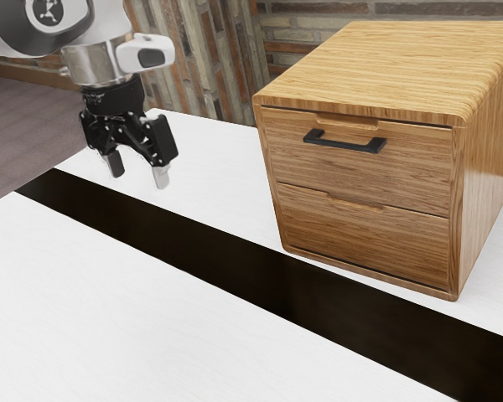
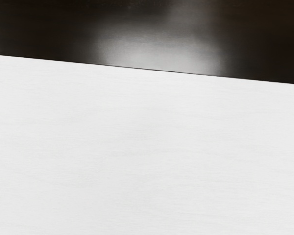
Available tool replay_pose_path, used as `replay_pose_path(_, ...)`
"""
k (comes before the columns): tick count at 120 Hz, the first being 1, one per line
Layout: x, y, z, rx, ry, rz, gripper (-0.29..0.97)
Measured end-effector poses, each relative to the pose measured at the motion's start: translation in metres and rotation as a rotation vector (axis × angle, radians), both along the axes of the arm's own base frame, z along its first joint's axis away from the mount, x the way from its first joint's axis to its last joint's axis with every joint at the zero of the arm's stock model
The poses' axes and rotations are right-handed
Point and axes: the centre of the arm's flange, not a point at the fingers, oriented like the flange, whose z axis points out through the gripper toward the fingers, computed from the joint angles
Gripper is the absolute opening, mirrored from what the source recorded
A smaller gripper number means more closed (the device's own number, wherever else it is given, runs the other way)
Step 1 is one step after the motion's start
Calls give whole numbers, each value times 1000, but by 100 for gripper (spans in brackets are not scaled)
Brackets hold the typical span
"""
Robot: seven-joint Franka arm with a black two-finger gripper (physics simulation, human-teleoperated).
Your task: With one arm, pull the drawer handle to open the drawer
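Note:
A wooden cabinet (image 1: 402, 84) with two drawers stands on the white table (image 1: 109, 301) at the exterior view's right. Its upper drawer (image 1: 360, 172) carries a black bar handle (image 1: 344, 141) and sits flush with the cabinet front. The lower drawer (image 1: 365, 230) is also flush. My gripper (image 1: 137, 171) hangs at the exterior view's upper left, well clear of the handle, pointing down over the table, its fingers open with nothing between them. In the wrist view, white table surface (image 2: 147, 156) lies below my hand, next to a dark band (image 2: 147, 29).
A black stripe (image 1: 260, 276) runs diagonally across the table between my gripper and the near edge. A brick and plank wall (image 1: 218, 42) stands behind the table. Open table surface lies between my gripper and the cabinet.

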Motion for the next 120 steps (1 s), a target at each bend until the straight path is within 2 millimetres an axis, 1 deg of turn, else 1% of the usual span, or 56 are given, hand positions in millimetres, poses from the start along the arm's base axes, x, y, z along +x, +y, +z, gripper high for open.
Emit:
replay_pose_path(7, 5, -2, 5, 8, -52, -7, 68)
replay_pose_path(15, 7, -9, 11, 20, -92, -23, 68)
replay_pose_path(21, 7, -16, 10, 27, -87, -27, 68)
replay_pose_path(24, 5, -20, 10, 28, -80, -25, 68)
replay_pose_path(32, -5, -32, 18, 36, -77, -23, 68)
replay_pose_path(39, -8, -43, 22, 38, -84, -48, 68)
replay_pose_path(48, -4, -57, 24, 39, -138, -161, 68)
replay_pose_path(54, -13, -67, 19, 42, -180, -274, 68)
replay_pose_path(60, -26, -76, 19, 54, -233, -383, 68)
replay_pose_path(66, -28, -82, 20, 72, -282, -484, 68)
replay_pose_path(70, -26, -87, 21, 90, -315, -565, 68)
replay_pose_path(76, -21, -102, 20, 118, -352, -693, 68)
replay_pose_path(83, -13, -124, 7, 174, -374, -842, 68)
replay_pose_path(93, -2, -146, -3, 309, -382, -1020, 68)
replay_pose_path(97, 1, -150, -3, 355, -390, -1077, 68)
replay_pose_path(102, 5, -150, -2, 404, -400, -1135, 68)
replay_pose_path(112, 22, -153, -12, 462, -405, -1246, 68)
replay_pose_path(120, 33, -165, -18, 482, -418, -1329, 68)
